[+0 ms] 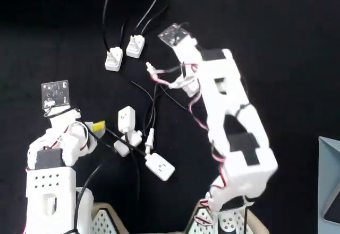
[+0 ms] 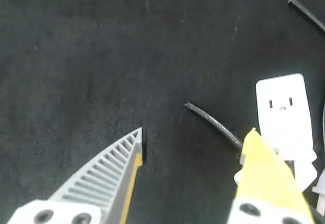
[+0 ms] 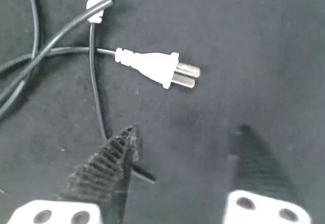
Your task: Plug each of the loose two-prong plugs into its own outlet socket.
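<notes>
Right jaws gaped wide, empty, near a loose white plug (image 3: 152, 64) among crossed black cords (image 3: 95, 97) on the counter (image 3: 264, 41). Left jaws spread, empty, beside a white socket (image 2: 282, 107) and cord end (image 2: 210, 122).

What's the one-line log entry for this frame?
left gripper: open, near outlet socket | right gripper: open, near loose plug | plug: lying on black mat, not gripped
</notes>
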Robot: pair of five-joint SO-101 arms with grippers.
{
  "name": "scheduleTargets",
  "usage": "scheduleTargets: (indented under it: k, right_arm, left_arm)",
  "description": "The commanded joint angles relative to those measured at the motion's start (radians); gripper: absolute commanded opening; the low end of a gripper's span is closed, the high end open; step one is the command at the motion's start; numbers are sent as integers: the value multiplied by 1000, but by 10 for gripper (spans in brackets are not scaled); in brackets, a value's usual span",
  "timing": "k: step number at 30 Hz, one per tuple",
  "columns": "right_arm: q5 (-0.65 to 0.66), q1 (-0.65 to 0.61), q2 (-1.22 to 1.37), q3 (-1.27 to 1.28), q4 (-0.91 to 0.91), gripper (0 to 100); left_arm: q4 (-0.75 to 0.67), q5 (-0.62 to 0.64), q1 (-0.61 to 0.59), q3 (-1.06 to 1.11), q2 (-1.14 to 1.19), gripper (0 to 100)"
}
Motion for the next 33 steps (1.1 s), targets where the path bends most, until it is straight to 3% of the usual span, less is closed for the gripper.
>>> scheduleTargets:
  k: [1,10,18,26,28,33]
  right_arm:
    - [106,-15,116,-246,98,392]
    - [270,-26,475,-699,316,410]
    - [279,-75,684,-1050,442,410]
    - [281,-72,866,-1221,470,409]
    - [308,-66,889,-1250,516,378]
    - [362,-63,915,-1290,585,178]
  left_arm:
    - [-11,2,-10,-7,-14,306]
    - [-15,2,-12,5,-14,306]
    - [-15,0,-12,7,-14,306]
    - [-15,0,-12,8,-14,306]
    - [-15,0,-12,8,-14,306]
    - [-15,0,-12,8,-14,306]
